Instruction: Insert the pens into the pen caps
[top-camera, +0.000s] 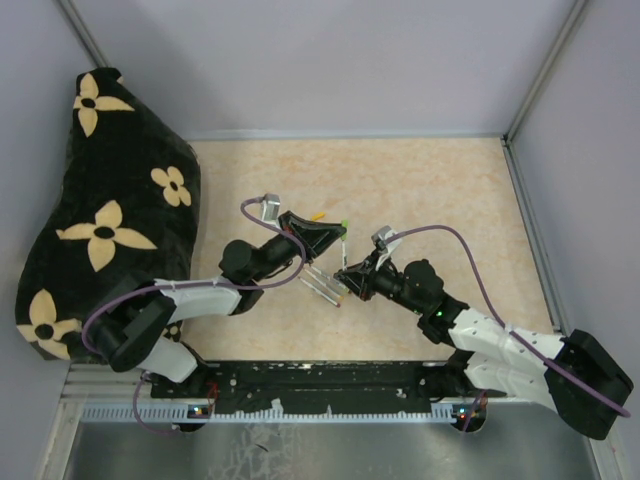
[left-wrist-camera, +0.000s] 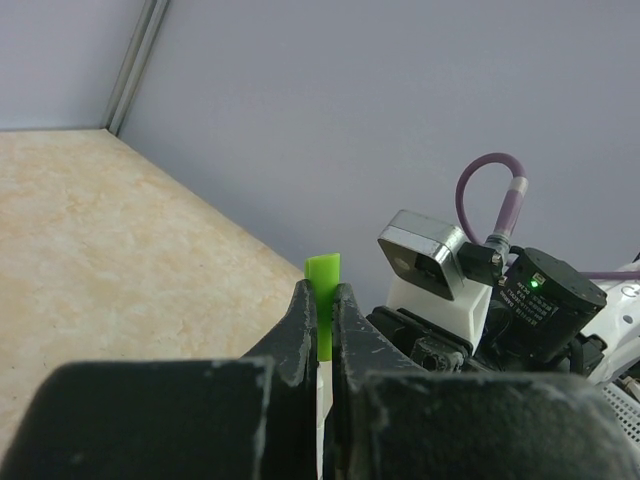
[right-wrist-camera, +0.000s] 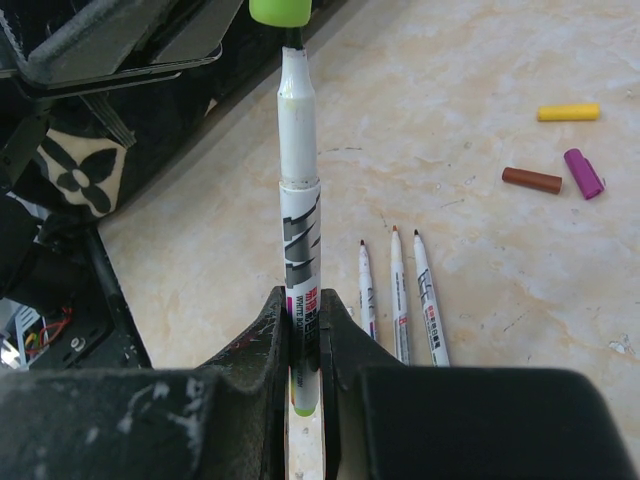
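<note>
above the middle of the bench (top-camera: 420, 190), the two tools meet tip to tip. the right tool (right-wrist-camera: 305, 345) is clamped on a white marker pen (right-wrist-camera: 298, 190), holding it low on the barrel so most of its length juts forward and the dark nib is free. the left tool (left-wrist-camera: 320, 330) is pinched shut on the green cap (left-wrist-camera: 322, 290), with only a short stub of the cap showing past its fingers. in the right wrist view the cap hangs at twelve o'clock, straight over the pen, with the nib at or just inside its mouth; how deep it sits cannot be told. gripping the cap by its closed end probably leaves the open end free to take the pen, and the two look lined up on one axis for a straight push.

three more pens (right-wrist-camera: 398, 295) lie side by side on the bench at about four o'clock from the held pen, nibs pointing away, uncapped. well apart from them, toward two o'clock, lie the yellow cap (right-wrist-camera: 568, 112), the dark red cap (right-wrist-camera: 531, 180) and the magenta cap (right-wrist-camera: 583, 173), the last two just beside each other. a black bag with cream flowers (top-camera: 110, 210) sits at nine o'clock.

by my reading this is the first pairing, with three left.
</note>
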